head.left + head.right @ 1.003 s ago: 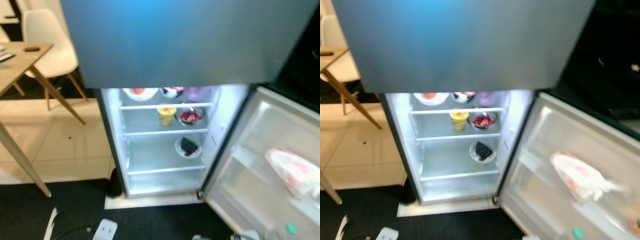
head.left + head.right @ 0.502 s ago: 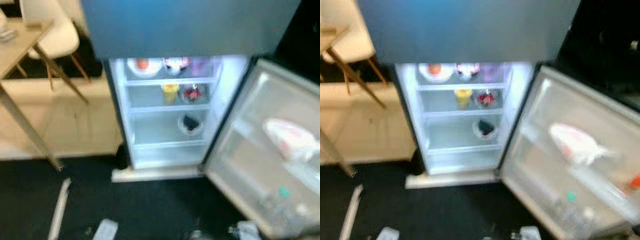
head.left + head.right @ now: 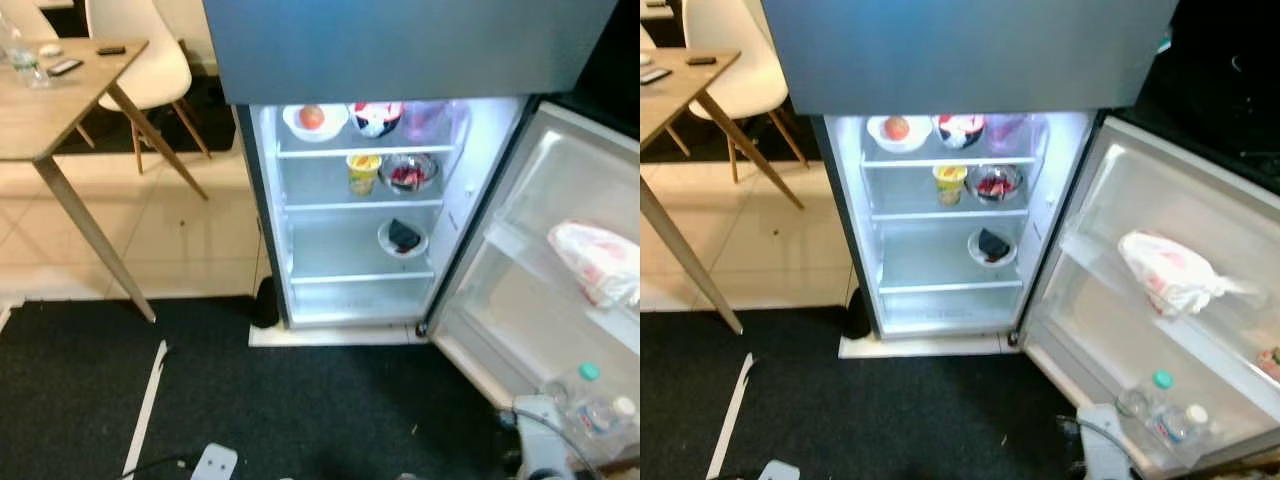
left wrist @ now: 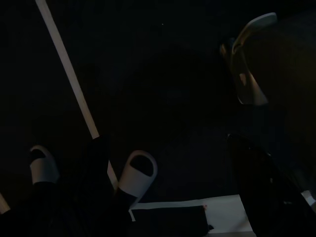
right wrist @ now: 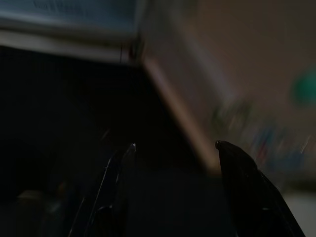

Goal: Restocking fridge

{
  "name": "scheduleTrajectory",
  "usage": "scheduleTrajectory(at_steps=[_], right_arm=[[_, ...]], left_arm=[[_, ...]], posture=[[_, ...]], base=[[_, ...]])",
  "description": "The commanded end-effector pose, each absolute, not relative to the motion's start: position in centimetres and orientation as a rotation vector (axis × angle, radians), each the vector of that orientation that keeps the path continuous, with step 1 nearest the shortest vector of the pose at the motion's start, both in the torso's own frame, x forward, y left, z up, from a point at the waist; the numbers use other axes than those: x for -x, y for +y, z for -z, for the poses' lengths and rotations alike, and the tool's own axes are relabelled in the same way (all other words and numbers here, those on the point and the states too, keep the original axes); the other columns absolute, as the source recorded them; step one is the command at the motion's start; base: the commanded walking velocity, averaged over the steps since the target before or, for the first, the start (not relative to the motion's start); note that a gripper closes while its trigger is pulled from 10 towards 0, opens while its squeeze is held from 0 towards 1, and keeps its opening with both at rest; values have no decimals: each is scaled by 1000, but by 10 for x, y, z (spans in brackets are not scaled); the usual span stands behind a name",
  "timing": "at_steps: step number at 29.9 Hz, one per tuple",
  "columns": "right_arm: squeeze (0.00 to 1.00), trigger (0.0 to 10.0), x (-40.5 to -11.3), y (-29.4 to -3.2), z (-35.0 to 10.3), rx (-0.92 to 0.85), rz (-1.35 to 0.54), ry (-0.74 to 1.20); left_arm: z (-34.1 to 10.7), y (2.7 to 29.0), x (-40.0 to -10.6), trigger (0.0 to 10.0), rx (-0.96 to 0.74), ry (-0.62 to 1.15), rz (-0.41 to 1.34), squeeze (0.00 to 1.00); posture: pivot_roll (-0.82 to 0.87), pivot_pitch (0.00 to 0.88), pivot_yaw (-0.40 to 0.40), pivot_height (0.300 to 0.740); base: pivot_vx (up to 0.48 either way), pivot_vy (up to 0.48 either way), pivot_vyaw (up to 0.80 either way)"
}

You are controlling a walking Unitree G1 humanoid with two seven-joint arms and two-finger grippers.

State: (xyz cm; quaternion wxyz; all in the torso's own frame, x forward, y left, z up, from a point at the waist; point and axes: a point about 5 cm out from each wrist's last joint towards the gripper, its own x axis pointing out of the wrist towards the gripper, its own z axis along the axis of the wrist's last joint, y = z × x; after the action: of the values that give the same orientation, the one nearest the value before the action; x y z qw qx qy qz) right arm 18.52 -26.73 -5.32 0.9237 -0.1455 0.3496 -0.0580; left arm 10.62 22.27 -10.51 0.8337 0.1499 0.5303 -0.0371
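Right wrist view: right gripper (image 5: 173, 148) fingers apart, empty, near the open fridge door (image 3: 1160, 320). Left gripper state cannot be told. Fridge (image 3: 950, 230) stands ahead, shelves lit; bottles (image 3: 1160, 410) in door, wooden table (image 3: 50, 110) far left

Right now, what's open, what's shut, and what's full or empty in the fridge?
fridge door: swung wide open
freezer door: shut
fridge light: on
top shelf: full across, bowls
middle shelf: yellow cup and glass bowl, both upright
lower shelf: one small bowl
door bottles: upright, capped
right gripper: open, holding nothing
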Motion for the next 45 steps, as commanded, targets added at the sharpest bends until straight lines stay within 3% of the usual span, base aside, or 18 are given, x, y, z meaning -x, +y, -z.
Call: scheduleTrajectory(at_steps=[1, 8, 12, 20, 25, 32, 37, 45], right_arm=[[0, 10000, -187, -267, 51, 323, 89, 694], [0, 10000, -238, -330, -25, 537, 204, 427], [0, 10000, -246, -354, -55, 618, 255, 361], [0, 10000, -246, -369, -81, 606, 168, 301], [0, 10000, -236, -402, -88, 741, 238, 487], [0, 10000, -233, -423, -96, 751, 350, 625], [0, 10000, -236, -430, -101, 791, 450, 682], [0, 10000, -234, -422, -84, 807, 333, 828]], left_arm=[[107, 222, -100, 10000, -323, 1136, 81, 0], [107, 224, -97, 10000, -322, 1142, 77, 0], [107, 225, -96, 10000, -320, 1141, 73, 0], [107, 225, -97, 10000, -325, 1139, 76, 0], [105, 226, -101, 10000, -333, 1128, 81, 0], [104, 227, -105, 10000, -333, 1120, 79, 0], [104, 226, -106, 10000, -331, 1119, 77, 0], [104, 228, -106, 10000, -329, 1119, 67, 0]], posture=[[-79, 92, -42, 740], [-79, 113, -54, 740], [-75, 114, -57, 740], [-82, 111, -51, 740], [-80, 102, -42, 740], [-77, 97, -40, 740], [-66, 99, -41, 740], [-48, 104, -43, 740]], base=[[0, 0, 0], [0, 0, 0], [0, 0, 0], [0, 0, 0], [0, 0, 0], [0, 0, 0], [0, 0, 0], [0, 0, 0]])
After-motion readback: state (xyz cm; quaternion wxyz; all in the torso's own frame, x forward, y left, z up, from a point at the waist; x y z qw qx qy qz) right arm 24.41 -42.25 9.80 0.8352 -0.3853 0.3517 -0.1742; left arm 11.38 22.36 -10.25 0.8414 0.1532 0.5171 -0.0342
